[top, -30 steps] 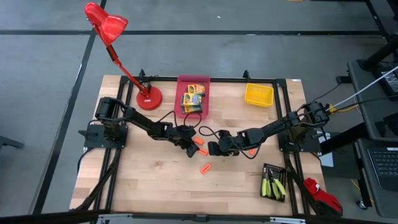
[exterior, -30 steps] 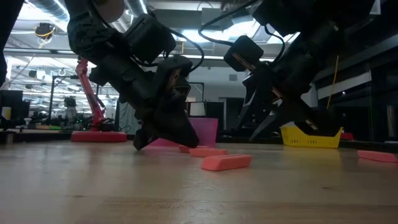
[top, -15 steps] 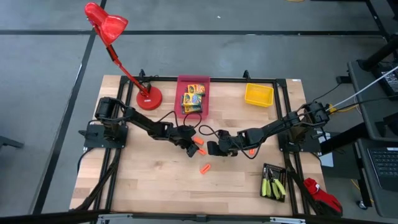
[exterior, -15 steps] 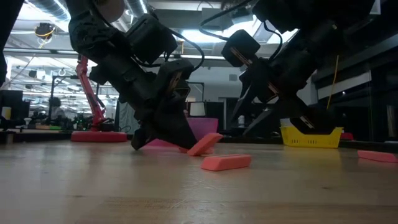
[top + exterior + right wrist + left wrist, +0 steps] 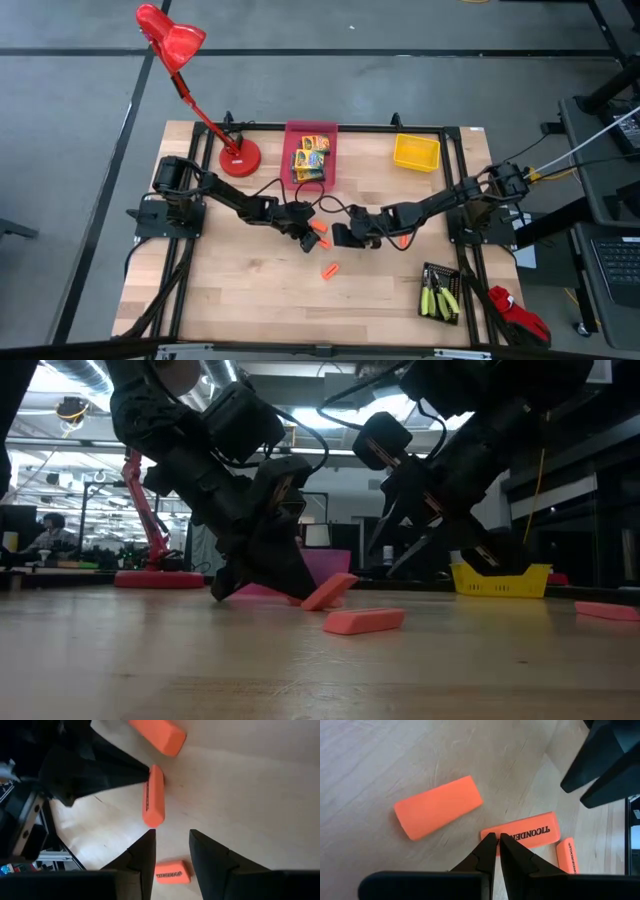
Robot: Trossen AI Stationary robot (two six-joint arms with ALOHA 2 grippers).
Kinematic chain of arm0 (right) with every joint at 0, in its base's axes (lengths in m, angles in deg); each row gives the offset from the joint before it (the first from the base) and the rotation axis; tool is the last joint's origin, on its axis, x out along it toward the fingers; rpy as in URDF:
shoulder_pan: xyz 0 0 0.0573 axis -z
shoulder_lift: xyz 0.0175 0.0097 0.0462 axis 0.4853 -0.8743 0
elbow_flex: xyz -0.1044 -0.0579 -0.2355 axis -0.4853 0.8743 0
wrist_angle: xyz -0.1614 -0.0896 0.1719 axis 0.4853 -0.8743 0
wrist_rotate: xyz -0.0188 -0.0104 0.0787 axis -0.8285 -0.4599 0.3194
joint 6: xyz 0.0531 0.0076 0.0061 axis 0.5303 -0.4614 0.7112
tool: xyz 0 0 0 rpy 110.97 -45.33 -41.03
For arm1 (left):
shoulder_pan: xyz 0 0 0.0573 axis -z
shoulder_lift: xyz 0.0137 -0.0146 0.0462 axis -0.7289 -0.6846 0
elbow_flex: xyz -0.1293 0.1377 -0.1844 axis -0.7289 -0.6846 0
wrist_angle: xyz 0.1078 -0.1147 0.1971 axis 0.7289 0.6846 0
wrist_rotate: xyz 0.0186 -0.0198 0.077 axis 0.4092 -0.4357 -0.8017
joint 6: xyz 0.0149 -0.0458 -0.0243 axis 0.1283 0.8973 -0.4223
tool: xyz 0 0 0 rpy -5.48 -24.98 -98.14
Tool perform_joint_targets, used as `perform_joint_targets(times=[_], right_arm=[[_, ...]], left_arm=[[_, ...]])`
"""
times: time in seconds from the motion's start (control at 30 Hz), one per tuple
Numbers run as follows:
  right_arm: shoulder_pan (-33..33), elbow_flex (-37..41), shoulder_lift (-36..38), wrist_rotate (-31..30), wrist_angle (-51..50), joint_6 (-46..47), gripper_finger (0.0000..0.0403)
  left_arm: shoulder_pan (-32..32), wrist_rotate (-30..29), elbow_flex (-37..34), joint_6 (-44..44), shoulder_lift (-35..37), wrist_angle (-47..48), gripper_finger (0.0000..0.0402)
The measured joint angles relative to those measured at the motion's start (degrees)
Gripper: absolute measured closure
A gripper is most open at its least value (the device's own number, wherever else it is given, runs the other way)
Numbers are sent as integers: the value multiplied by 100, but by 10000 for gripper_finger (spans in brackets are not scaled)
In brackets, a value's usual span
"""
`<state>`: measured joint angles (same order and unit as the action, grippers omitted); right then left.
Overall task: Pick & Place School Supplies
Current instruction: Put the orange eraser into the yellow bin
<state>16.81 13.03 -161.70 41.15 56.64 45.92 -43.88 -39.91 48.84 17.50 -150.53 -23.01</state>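
Several orange stubby pieces lie on the wood between the two grippers. My left gripper (image 5: 307,240) (image 5: 495,839) is shut on the printed orange piece (image 5: 522,833) (image 5: 328,590). A plain orange piece (image 5: 438,813) lies flat beside it, and another orange piece (image 5: 365,620) rests nearer the table's near edge. My right gripper (image 5: 338,237) (image 5: 171,840) hangs open just right of them, above bare wood, touching nothing. Crayon boxes (image 5: 311,157) lie in the pink bin. Green-handled pliers (image 5: 441,296) lie in the black bin. My left gripper pinches the printed orange piece at one end (image 5: 488,834), only at the fingertips, slanting down from the table's left. That piece sits tilted: its held end stays low by the wood and its free end (image 5: 346,581) stands raised.
The red lamp's base (image 5: 240,158) stands by the far left corner, the pink bin (image 5: 311,128) at the far middle, the yellow bin (image 5: 416,152) far right, the black bin (image 5: 428,272) near right. One orange piece (image 5: 404,241) lies under the right arm. Bare wood spreads near left.
The printed orange piece, flat on the wood a second ago, has tipped up at its free end in my left gripper's hold. My right gripper has risen a little and shifted slightly toward the left arm, staying open.
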Motion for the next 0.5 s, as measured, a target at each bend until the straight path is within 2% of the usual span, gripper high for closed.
perform_joint_targets(times=[0.23,0.5], right_arm=[[191,11,-99,220,90,-192,277],[207,7,-284,265,506,-203,240]], left_arm=[[0,-4,9,3,-2,4,382],[-2,-13,244,-68,-17,256,382]])
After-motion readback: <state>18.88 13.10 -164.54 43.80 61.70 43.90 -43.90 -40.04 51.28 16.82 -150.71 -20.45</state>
